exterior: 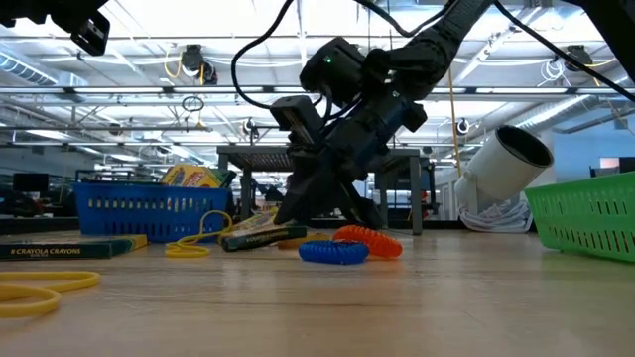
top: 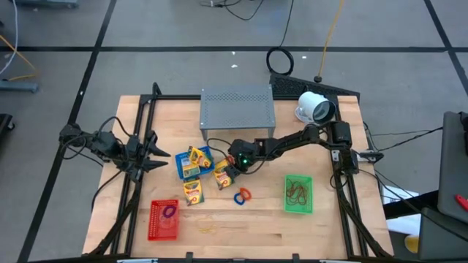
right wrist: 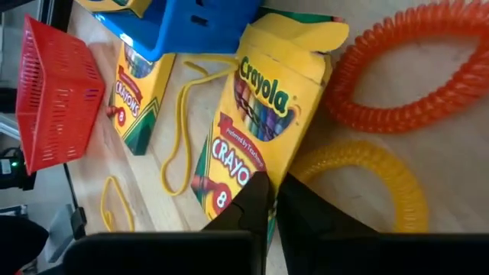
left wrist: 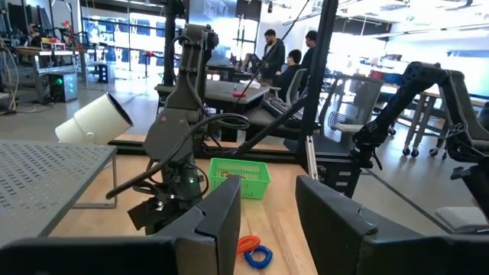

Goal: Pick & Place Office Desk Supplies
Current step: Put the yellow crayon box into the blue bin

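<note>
A yellow crayon pack [right wrist: 263,114] lies flat on the table beside the blue basket [top: 194,162], which holds more packs. Another pack [top: 192,191] lies nearer the front. My right gripper [right wrist: 273,200] comes slanting down from the right, its fingers shut at the first pack's near end. An orange coiled loop [right wrist: 412,69] and a yellow one [right wrist: 367,172] lie close by. The red basket [top: 164,219] holds a purple band, and the green basket [top: 298,194] holds brown bands. My left gripper [left wrist: 263,221] waits open and level at the table's left side. My right gripper's shut fingertips [right wrist: 256,195] stand over the crayon pack's long edge near its lower corner [right wrist: 256,169], coming slanting from above and from the table's right. The fingers hide the spot, so I cannot tell whether they pinch that edge or merely touch it. The pack lies flat on the table.
The grey perforated stand [top: 238,107] and a white round device [top: 314,108] stand at the back. A blue coiled loop [exterior: 332,252] lies in front of the gripper. Thin yellow bands [top: 207,230] lie near the front edge. Bare wood shows between the red and green baskets.
</note>
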Controlling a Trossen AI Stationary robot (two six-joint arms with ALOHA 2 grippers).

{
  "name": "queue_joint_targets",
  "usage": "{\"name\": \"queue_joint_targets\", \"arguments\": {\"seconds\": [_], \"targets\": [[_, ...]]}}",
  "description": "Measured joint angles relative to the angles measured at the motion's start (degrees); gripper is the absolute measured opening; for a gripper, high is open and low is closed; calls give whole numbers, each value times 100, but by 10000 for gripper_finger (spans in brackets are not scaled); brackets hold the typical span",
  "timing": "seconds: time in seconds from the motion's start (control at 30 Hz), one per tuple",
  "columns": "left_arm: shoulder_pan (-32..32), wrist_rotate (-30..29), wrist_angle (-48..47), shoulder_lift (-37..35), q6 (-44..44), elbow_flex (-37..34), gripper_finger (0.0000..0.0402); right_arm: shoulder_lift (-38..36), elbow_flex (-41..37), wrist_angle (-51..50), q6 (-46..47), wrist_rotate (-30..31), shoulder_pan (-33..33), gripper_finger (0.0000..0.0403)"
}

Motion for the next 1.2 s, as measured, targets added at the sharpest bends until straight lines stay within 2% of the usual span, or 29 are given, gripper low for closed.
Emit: {"name": "queue_joint_targets", "arguments": {"seconds": [0.37, 0.67, 0.93, 1.2], "targets": [[0, -11, 22, 0, -27, 0, 136, -312, 4, -315, -274, -140, 11, 2], [2, -58, 66, 0, -141, 0, 136, -829, -2, -1018, -693, 90, 11, 1], [2, -58, 116, 1, -224, 0, 136, -1489, 0, -2199, -1175, 895, 24, 0], [0, -61, 169, 0, -292, 0, 136, -2323, 0, -2784, -1868, 2340, 497, 0]]}}
